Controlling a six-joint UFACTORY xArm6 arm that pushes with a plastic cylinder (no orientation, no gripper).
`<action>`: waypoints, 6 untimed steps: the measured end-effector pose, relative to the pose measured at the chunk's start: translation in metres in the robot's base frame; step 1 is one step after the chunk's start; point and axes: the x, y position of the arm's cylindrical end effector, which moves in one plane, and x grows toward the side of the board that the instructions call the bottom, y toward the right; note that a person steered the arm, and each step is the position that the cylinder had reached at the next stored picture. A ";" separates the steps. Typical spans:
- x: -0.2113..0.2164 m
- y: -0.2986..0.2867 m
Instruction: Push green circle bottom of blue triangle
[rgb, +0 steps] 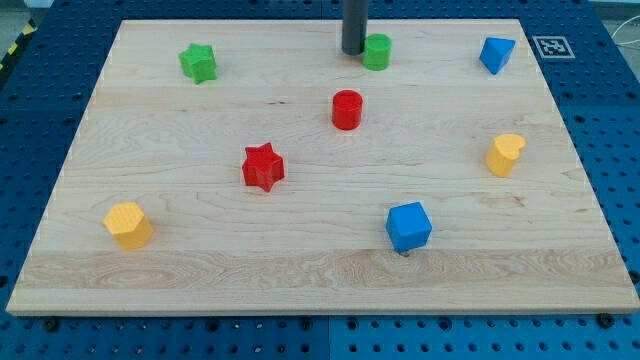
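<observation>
The green circle (378, 51) stands near the view's top, a little right of centre. The blue triangle (496, 53) lies at the view's top right, level with the green circle and well to its right. My tip (353, 51) is the lower end of the dark rod that comes down from the view's top edge. It rests right against the green circle's left side.
A red circle (347, 109) sits below the green circle. A green star (199, 62) is at top left, a red star (264, 166) left of centre, a yellow hexagon (129, 224) at bottom left, a blue cube (409, 226) at bottom right, a yellow block (505, 155) at right.
</observation>
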 end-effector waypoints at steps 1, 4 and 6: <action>0.017 0.026; 0.020 0.086; 0.013 0.110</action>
